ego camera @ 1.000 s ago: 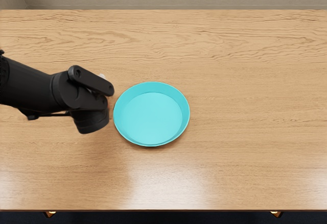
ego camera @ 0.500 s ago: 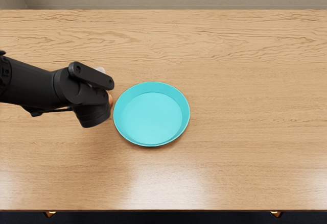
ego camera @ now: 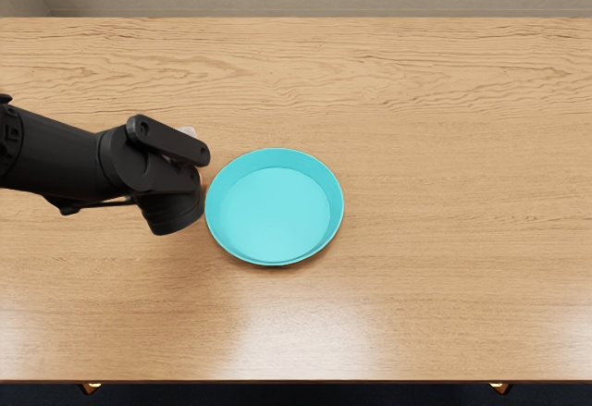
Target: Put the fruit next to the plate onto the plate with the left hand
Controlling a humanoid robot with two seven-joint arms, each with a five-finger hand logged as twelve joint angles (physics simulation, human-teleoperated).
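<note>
Left hand (ego camera: 168, 189) sits low over the desk (ego camera: 444, 147) at the plate's (ego camera: 274, 207) 9 o'clock, just beside the rim, probably covering the fruit for the pick. Fruit is hidden, so can't tell if the hand is clamped on it. Versus 0.5 s ago: hand nudged plateward, orange sliver gone.

No text, label, brand, number or sign can be read anywhere in the head view. Nothing legible is carried by the round turquoise plate (ego camera: 274, 206), the light wooden table top (ego camera: 444, 147) or the matte black left hand (ego camera: 166, 189).
</note>
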